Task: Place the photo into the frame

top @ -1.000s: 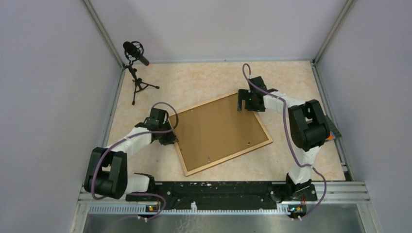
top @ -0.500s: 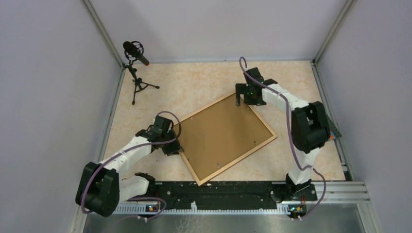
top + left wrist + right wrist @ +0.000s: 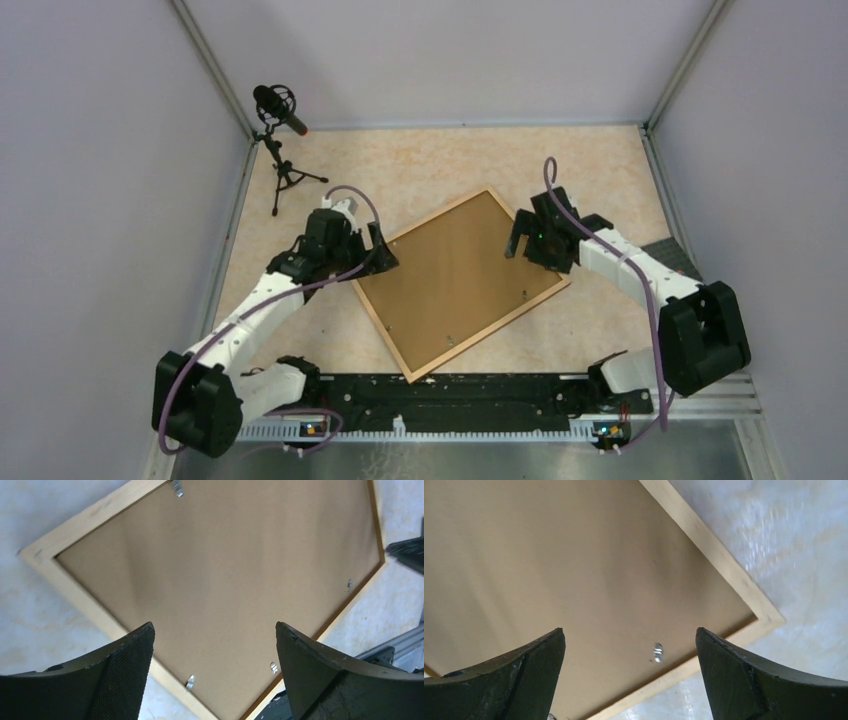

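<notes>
My right gripper (image 3: pixel 630 632) has swung to the right edge of the face-down frame (image 3: pixel 383 331) on the table (image 3: pixel 420 170), left gripper (image 3: pixel 213 630) at its left corner, both spread, empty; the photo is hidden, probably under the backing board (image 3: pixel 460 280).

Frame (image 3: pixel 382 331): light natural wood, pale yellow-tan, with a faint grain.
Backing board (image 3: pixel 455 280): plain mid brown with no pattern.
Clips (image 3: pixel 190 682): small spots of shiny silver metal on the brown.
Bench (image 3: pixel 420 165): pale peach-cream with soft marbled mottling.
Left tool (image 3: pixel 214 628): black, with a fine mesh texture on one inner pad.
Right tool (image 3: pixel 629 632): dull matt black with a few pale scuffs.
Arms (image 3: pixel 250 312): white links and black joints.
Cables (image 3: pixel 352 192): purple.
Microphone (image 3: pixel 280 108): black on a black tripod, with an orange-red tip.
Walls (image 3: pixel 100 150): flat pale lilac-grey.
Rail (image 3: pixel 450 388): black, edged in silver-grey metal.
</notes>
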Robot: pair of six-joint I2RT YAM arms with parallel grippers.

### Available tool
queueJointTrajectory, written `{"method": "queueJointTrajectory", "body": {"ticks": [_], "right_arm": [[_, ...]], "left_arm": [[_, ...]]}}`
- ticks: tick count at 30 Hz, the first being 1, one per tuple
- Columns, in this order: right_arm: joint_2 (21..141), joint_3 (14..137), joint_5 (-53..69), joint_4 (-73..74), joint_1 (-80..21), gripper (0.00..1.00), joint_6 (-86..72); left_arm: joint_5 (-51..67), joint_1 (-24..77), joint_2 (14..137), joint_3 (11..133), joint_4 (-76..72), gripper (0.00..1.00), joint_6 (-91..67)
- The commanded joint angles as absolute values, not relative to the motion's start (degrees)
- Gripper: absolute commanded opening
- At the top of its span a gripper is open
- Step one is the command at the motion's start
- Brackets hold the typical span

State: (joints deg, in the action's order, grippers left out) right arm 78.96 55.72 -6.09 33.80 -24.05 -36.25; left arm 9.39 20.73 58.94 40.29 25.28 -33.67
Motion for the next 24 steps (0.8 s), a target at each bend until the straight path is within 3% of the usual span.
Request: {"method": "queueJointTrajectory", "body": {"ticks": [1,9,14,24], "right_arm": [[76.5,48.5,-6.0,33.4,-23.8,0.99,-45.3],[69.8,36.1,-2.8,22.6,-18.8,0.92,-46.2],[71.5,35.9,-0.8,23.4,-18.0,0.80,-44.8],[63.3,36.5,-1.3,31.4,-18.0,0.87,-39.7]], "left_arm": [[19.0,20.8,68.4,47.8,16.6,0.93,-28.3],[19.6,20.8,85.4,62.4,20.1,0.95,-22.6],[18.0,20.6,95.7,70.2,25.5,0.95,-18.4],[13.9,17.5,107.6,77.3,30.8,0.95,-14.3]]}}
